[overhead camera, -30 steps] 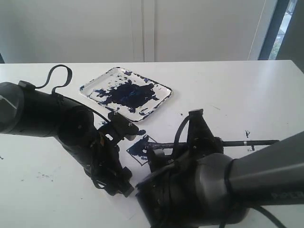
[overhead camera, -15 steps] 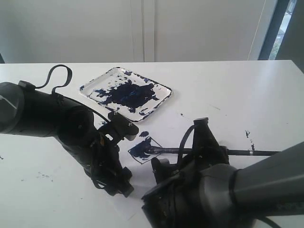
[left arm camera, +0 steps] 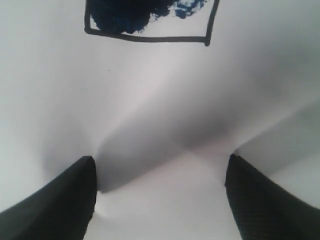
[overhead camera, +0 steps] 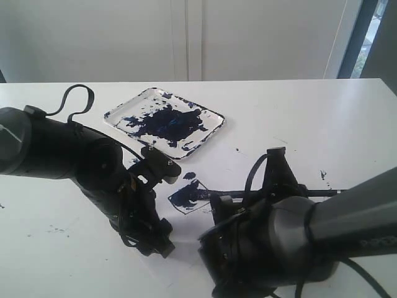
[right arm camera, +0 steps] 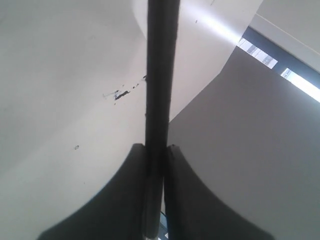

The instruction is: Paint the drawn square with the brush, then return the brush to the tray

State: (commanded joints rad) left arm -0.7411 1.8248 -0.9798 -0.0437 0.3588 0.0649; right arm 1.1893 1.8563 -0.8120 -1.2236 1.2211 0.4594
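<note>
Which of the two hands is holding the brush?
The right hand: it is shut on the brush. The left hand is open and empty, near the drawn square.

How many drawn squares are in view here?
1. The drawn square lies on the white surface near the tray, between the left arm and right arm, partly painted dark blue. The arms cover some of the surface, so another may be hidden.
</note>
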